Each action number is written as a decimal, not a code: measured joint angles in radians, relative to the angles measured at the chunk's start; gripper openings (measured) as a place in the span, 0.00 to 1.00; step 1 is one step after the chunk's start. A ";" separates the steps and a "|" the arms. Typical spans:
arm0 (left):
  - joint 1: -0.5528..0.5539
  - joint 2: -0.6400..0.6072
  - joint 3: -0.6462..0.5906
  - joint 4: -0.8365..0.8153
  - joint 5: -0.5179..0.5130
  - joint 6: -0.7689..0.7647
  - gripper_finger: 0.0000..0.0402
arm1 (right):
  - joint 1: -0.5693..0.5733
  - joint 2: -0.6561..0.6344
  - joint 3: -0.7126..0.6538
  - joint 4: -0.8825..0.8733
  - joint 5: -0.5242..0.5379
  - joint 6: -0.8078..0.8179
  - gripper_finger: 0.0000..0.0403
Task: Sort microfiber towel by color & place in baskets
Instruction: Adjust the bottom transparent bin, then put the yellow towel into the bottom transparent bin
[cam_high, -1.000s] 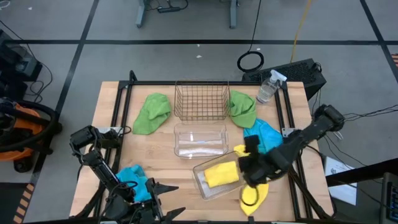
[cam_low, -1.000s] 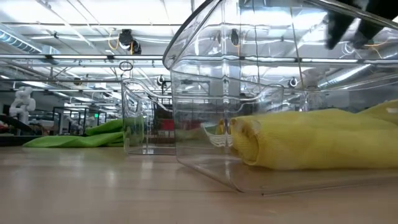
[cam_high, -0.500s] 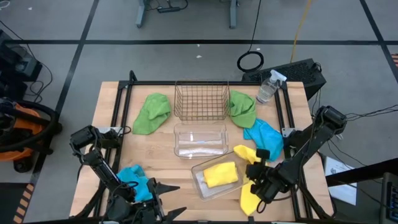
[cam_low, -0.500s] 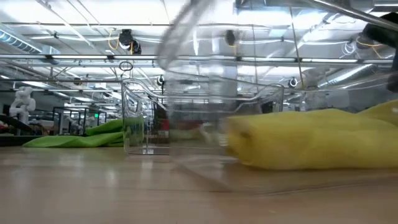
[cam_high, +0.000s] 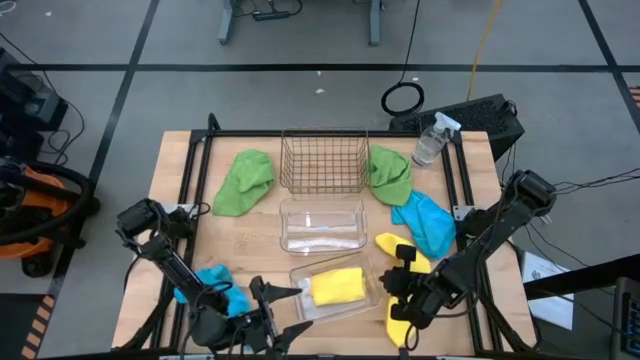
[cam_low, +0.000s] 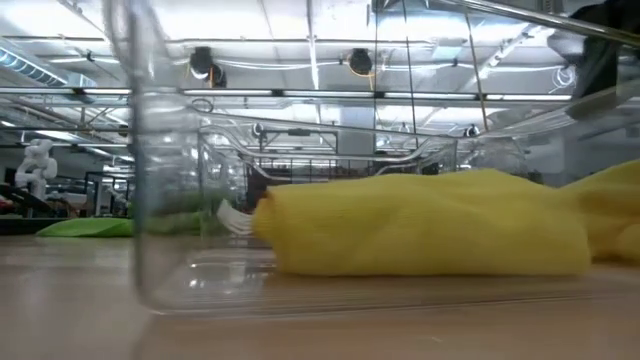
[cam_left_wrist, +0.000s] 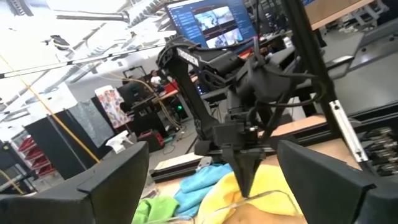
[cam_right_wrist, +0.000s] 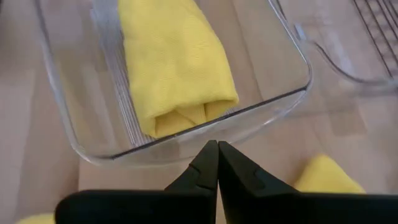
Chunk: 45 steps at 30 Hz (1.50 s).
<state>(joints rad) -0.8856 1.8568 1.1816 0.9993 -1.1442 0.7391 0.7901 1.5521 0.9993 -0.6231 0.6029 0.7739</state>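
A yellow microfiber towel (cam_high: 337, 287), rolled, lies in a clear plastic basket (cam_high: 300, 295) near the table's front edge. My right gripper (cam_high: 393, 285) is shut at that basket's right end. At its left end my left gripper (cam_high: 285, 308) stands open; whether it touches, I cannot tell. A second yellow towel (cam_high: 398, 250) lies on the table, partly under my right arm. Blue towels lie at the right (cam_high: 425, 222) and the near left (cam_high: 210, 285). Green towels (cam_high: 245, 180) (cam_high: 390, 172) flank the wire mesh basket (cam_high: 323, 160). Another clear basket (cam_high: 322, 225) stands mid-table. My right gripper meets the clear basket's right end wall (cam_right_wrist: 205, 127) with its shut fingertips (cam_right_wrist: 211, 155), from outside, near the rim. The fingers come from the table's right, slanting down. The basket stands flat on the table with the rolled yellow towel inside.
A clear spray bottle (cam_high: 430, 140) stands at the far right corner. Black frame rails run along the table's left, right and far sides. Bare wood shows between the left green towel and the near blue one.
My right gripper has shut, come down off the clear basket toward the near right, then gone left against its right end. The basket with the yellow towel has slid toward the table's left and turned more level with the near edge. My left gripper has edged toward it.
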 joint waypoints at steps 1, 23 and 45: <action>0.002 0.000 0.000 0.000 0.000 0.000 0.89 | -0.005 0.003 0.000 0.017 -0.003 -0.012 0.00; 0.002 0.000 0.000 -0.027 0.000 -0.093 0.89 | -0.029 0.050 0.003 0.158 -0.107 -0.042 0.00; -0.046 0.000 0.000 -0.060 -0.005 -0.158 0.89 | 0.105 0.049 0.175 -0.495 -0.297 0.298 0.04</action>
<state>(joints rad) -0.9320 1.8568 1.1816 0.9394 -1.1490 0.5812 0.8951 1.6006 1.1742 -1.1184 0.3055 1.0721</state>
